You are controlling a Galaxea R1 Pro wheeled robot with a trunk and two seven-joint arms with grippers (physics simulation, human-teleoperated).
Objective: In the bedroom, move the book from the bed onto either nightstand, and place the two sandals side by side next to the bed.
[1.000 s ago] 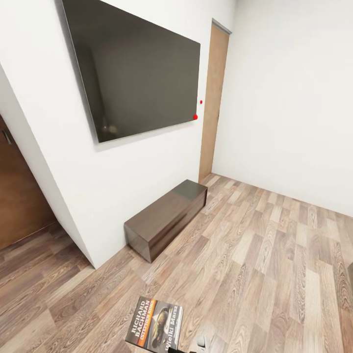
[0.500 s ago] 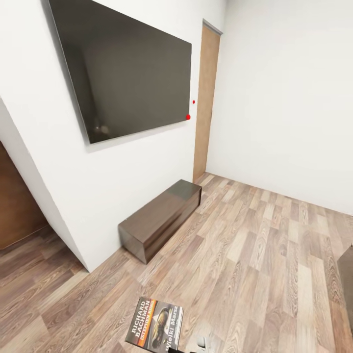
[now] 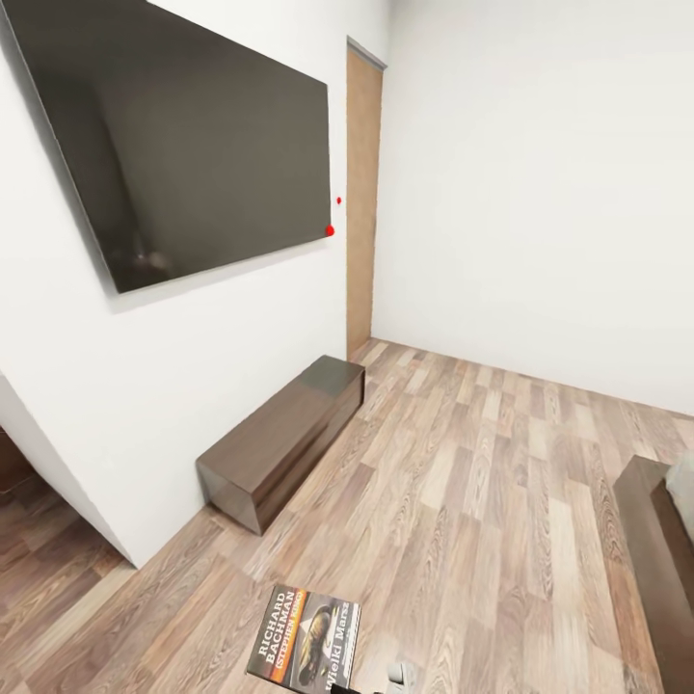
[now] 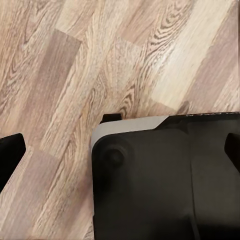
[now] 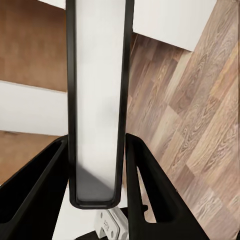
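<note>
Right gripper (image 5: 97, 165) clamped on book (image 3: 306, 650), held level over floor (image 3: 482, 540); left gripper (image 4: 120, 150) fingers apart.

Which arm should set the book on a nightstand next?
Right. In the right wrist view its fingers sit either side of the book, seen edge-on, so it already holds it. The left gripper is open over bare floor.

White walls (image 3: 520, 193), wood-plank floor (image 3: 463, 540)

Wood-plank floor (image 3: 482, 501): long dk-brown bench cabinet (image 3: 284, 439) along wall; bed frame corner (image 3: 665, 549) at right edge.
</note>
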